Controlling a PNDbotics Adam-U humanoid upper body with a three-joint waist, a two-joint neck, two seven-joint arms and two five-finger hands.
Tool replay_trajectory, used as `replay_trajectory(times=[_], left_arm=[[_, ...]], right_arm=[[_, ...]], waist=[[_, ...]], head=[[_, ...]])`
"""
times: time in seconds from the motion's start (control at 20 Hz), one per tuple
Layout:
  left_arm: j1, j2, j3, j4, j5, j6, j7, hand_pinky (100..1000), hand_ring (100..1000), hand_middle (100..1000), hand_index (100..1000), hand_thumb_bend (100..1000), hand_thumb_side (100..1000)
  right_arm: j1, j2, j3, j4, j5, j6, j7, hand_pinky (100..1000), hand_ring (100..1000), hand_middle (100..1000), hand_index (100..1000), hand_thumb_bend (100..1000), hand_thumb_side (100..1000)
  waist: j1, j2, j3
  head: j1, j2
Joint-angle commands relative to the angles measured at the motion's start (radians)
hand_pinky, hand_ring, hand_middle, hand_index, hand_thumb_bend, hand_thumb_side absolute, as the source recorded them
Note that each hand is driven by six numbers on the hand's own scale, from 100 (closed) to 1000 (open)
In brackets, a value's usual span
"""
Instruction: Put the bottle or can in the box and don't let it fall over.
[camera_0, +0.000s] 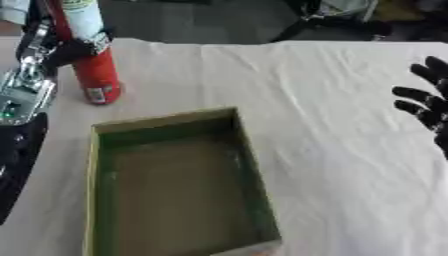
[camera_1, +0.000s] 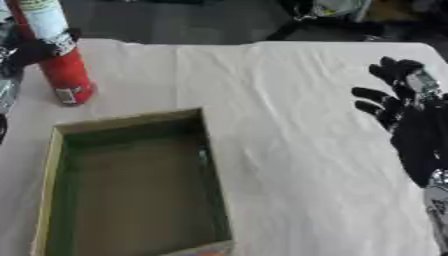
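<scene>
My left hand (camera_0: 74, 47), fingers curled round red can (camera_0: 98, 75), just behind box (camera_0: 166, 125); right hand (camera_1: 407, 115) idle, fingers spread. Grasp step; next: lift, lower upright into box.

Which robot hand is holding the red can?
The left hand, at the upper left: its fingers curl round the red can. The right hand hangs open by the right edge, touching nothing.
</scene>
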Motion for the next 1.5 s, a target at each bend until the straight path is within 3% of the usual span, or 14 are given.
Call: replay_trajectory(times=[0.05,0.25,0.65,1.1,1.5], left_arm=[[-0.020,0.014,-0.005,-0.051,0.015,-0.004,-0.011,635,806,362,144,100,110],[-0.023,0.015,-0.018,-0.150,0.067,0.013,-0.027,635,806,361,144,100,123],[0.011,0.004,-0.083,-0.421,0.165,0.110,-0.062,639,803,362,147,100,100],[0.108,-0.060,-0.160,-0.662,0.213,0.204,-0.065,635,807,366,150,100,100],[0.232,-0.049,-0.246,-0.858,0.237,0.251,-0.112,633,815,369,150,100,100]], right_arm=[[-0.002,-0.021,-0.013,-0.022,0.000,0.000,0.000,887,840,972,994,100,905],[0.005,-0.026,-0.016,-0.022,-0.004,-0.003,-0.002,888,840,972,994,100,899],[0.024,-0.042,-0.025,-0.022,-0.018,-0.009,-0.013,889,840,971,993,100,880],[0.036,-0.055,-0.055,-0.022,-0.044,-0.020,-0.055,887,841,971,993,100,857],[0.048,-0.069,-0.069,-0.022,-0.051,-0.021,-0.078,888,841,971,993,100,854]], waist=[[0.001,-0.035,0.002],[0.000,-0.047,0.009],[0.003,-0.080,0.031],[0.009,-0.108,0.053],[0.020,-0.116,0.072]], head=[[-0.004,0.011],[-0.009,0.027],[-0.023,0.059],[-0.049,0.086],[-0.066,0.098]])
